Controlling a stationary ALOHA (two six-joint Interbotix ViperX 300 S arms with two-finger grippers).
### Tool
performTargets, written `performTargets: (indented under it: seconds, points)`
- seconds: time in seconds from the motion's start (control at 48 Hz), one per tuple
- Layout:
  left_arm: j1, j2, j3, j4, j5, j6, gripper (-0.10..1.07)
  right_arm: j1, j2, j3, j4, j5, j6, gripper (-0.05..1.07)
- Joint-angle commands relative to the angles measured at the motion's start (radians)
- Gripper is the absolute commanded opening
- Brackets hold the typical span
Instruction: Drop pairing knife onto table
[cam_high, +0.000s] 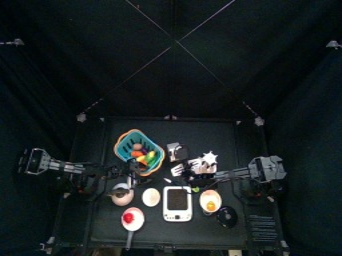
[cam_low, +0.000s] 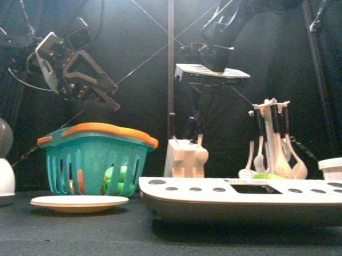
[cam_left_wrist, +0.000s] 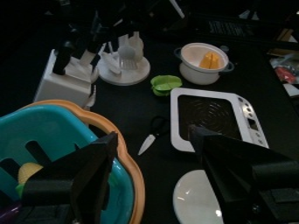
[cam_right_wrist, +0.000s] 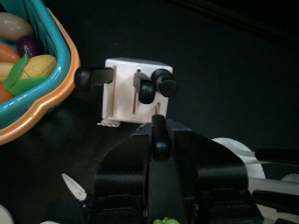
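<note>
A pair of scissors, black handles and pale blades, lies flat on the black table between the teal basket and the white electric cooktop. Its blade tip also shows in the right wrist view. My left gripper is open and empty, held high over the basket's edge; it also shows in the front view. My right gripper hangs above the white knife block with a black knife handle between its jaws. It is at the knife.
The knife block holds black-handled knives. Beside it stand a utensil holder, a green toy vegetable and a white bowl. A white plate lies near the front. The basket holds toy produce.
</note>
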Motion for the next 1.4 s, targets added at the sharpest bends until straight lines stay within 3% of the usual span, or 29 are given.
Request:
performTargets:
  seconds: [0.0,0.375,0.667,0.75,0.812,0.917,0.979,1.167,1.312,1.375]
  points:
    - [-0.003,-0.003,-0.014,-0.003,-0.005,0.0,0.98,0.014,-0.051,-0.018,-0.008,0.003,0.0,0.52]
    - [-0.002,-0.005,-0.015,0.006,-0.003,0.003,0.98,0.112,-0.107,-0.052,-0.04,0.098,-0.009,0.52]
    - [-0.002,-0.005,-0.012,0.006,-0.005,0.002,0.98,0.255,-0.169,-0.06,-0.112,0.132,-0.011,0.52]
    - [-0.003,-0.005,-0.012,0.008,-0.005,0.002,0.98,0.285,-0.184,-0.037,-0.15,0.051,-0.011,0.52]
    - [-0.003,-0.005,-0.012,0.008,-0.005,0.003,0.98,0.299,-0.204,-0.005,-0.184,-0.072,-0.002,0.52]
    - [-0.003,-0.005,-0.014,0.006,-0.005,0.003,0.98,0.298,-0.261,0.078,-0.16,-0.279,0.006,0.52]
    - [-0.002,-0.005,-0.012,0.008,-0.005,0.002,0.98,0.279,-0.284,0.133,-0.14,-0.33,0.04,0.52]
    - [-0.003,-0.005,-0.012,0.008,-0.005,0.002,0.98,0.184,-0.36,0.379,-0.29,-0.535,0.367,0.52]
    - [-0.002,-0.005,-0.012,0.006,-0.005,0.002,0.98,0.101,-0.344,0.492,-0.471,-0.658,0.632,0.52]
    - [-0.002,-0.005,-0.012,0.006,-0.005,0.002,0.98,0.067,-0.334,0.522,-0.497,-0.673,0.696,0.52]
